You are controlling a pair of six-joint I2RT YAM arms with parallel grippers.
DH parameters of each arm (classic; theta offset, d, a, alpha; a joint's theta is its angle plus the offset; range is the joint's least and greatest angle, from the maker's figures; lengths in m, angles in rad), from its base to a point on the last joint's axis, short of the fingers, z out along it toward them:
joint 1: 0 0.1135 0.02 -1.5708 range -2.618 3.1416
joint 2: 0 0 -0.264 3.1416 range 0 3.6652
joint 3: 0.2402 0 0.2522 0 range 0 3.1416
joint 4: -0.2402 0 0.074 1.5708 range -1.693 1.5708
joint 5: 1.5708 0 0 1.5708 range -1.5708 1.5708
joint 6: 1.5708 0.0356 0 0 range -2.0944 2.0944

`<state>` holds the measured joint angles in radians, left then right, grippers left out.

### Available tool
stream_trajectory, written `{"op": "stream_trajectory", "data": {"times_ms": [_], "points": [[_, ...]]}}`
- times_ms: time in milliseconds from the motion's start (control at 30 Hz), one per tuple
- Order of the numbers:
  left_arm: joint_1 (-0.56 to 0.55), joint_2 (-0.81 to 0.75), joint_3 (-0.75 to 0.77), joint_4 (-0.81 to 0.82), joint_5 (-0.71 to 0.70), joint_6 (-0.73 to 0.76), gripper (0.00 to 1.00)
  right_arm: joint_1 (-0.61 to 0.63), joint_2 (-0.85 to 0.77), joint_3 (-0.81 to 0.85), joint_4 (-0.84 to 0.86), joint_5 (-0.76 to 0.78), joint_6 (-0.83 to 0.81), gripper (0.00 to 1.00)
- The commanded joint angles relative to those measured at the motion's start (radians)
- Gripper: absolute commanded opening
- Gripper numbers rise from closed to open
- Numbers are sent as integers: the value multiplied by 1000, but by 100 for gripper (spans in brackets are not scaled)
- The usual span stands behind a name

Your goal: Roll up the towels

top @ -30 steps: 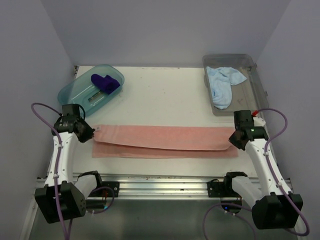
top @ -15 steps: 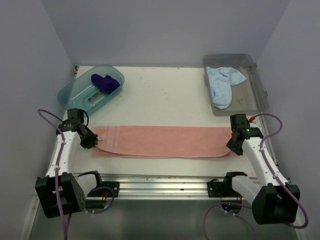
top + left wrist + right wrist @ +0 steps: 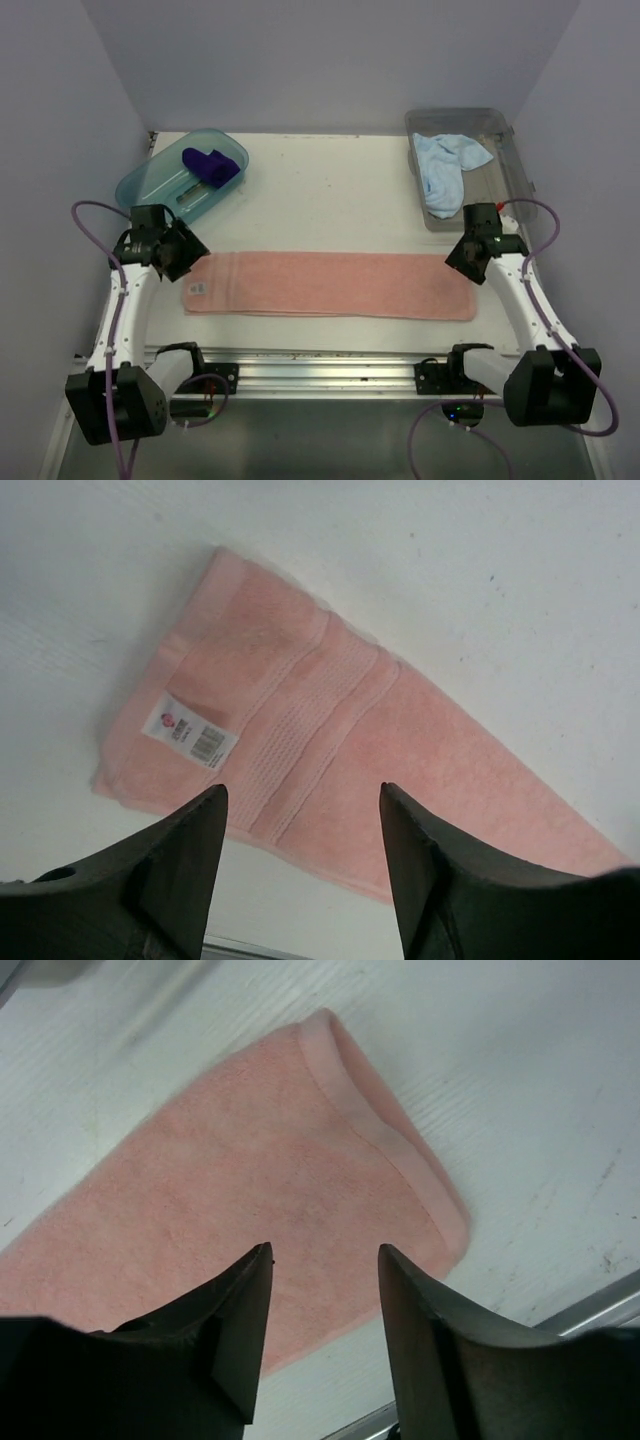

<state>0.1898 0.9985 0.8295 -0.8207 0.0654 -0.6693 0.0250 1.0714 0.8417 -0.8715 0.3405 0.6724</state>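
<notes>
A salmon pink towel [image 3: 330, 285] lies flat as a long folded strip across the near part of the table, with a white label near its left end [image 3: 190, 731]. My left gripper [image 3: 180, 250] hovers open over that left end [image 3: 302, 790], holding nothing. Over the right end [image 3: 300, 1160] my right gripper [image 3: 465, 258] is open too [image 3: 324, 1248], also with nothing in it. A dark purple towel [image 3: 210, 165] sits bunched in the teal tub [image 3: 140, 183] at back left. A light blue towel [image 3: 445, 170] lies crumpled in the clear grey bin [image 3: 515, 175] at back right.
The white table [image 3: 330, 190] is walled on the left, back and right. A metal rail [image 3: 320, 360] runs along the near edge between the arm bases. Purple cables [image 3: 85, 215] loop off both arms.
Both grippers let go of the pink towel's ends and opened, then lifted back a little. The towel's upper layer came down and now lies flat as one folded strip.
</notes>
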Motion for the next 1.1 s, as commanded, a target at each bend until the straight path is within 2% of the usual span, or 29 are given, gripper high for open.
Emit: {"op": "stream_trajectory", "data": {"times_ms": [0,33,67,200,333,500,567,733,833,967,1067], "points": [[-97,101,36,130,37,45,64,-7,132,48,117,-97,-80,48],[-122,136,40,135,27,42,62,-7,160,54,124,-101,-89,47],[-162,197,34,161,31,40,59,-10,192,57,152,-115,-100,41],[-179,301,-12,235,50,37,54,-16,297,60,212,-110,-109,35],[-179,351,-75,250,-54,20,54,-20,409,43,271,-116,-140,32],[-178,373,-125,235,-61,11,55,-20,487,-2,301,-144,-146,28],[-178,344,-121,215,-61,11,56,-20,452,-18,299,-158,-142,26],[-173,249,-53,115,-183,14,59,-20,294,-4,246,-172,-129,29],[-124,230,-29,83,-216,39,59,-20,204,19,209,-192,-125,32],[18,250,-26,81,-185,65,59,-20,142,40,167,-221,-132,33],[52,287,-12,78,-184,66,55,-22,99,45,149,-247,-129,34]]}}
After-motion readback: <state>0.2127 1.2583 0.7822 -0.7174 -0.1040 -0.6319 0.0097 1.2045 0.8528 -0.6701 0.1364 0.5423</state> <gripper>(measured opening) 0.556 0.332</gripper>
